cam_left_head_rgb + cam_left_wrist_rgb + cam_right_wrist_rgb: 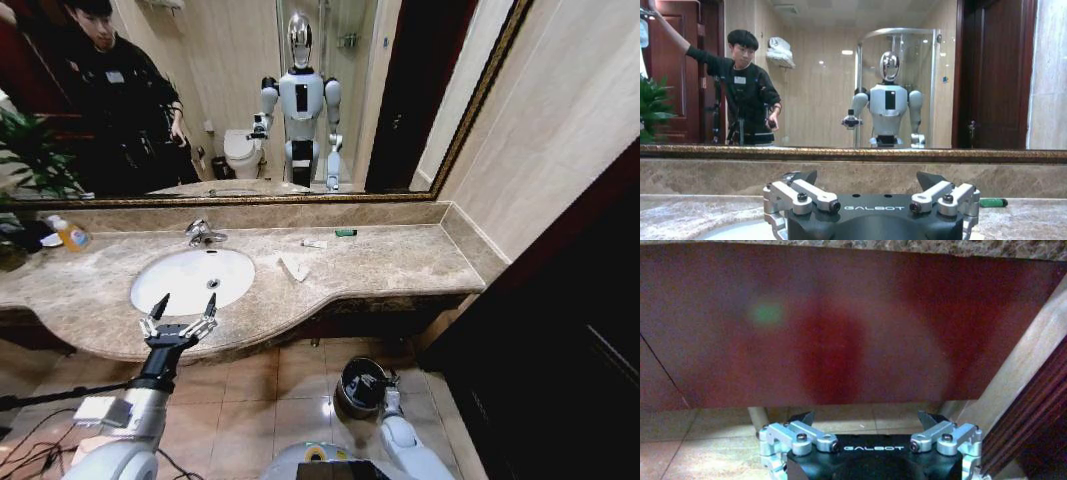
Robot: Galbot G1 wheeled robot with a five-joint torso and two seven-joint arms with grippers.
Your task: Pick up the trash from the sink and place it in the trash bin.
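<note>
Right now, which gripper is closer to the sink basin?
Left. The left gripper hangs open at the front edge of the sink, just off the basin rim. The right gripper is down below counter level, open, over the trash bin on the floor.

The sink [192,280] sits in the counter [400,265], tap [203,233] behind it. Wrapper [294,268], tube [314,243] and small piece [345,232] lie to its right. The bin [361,386] stands on the floor below
</note>
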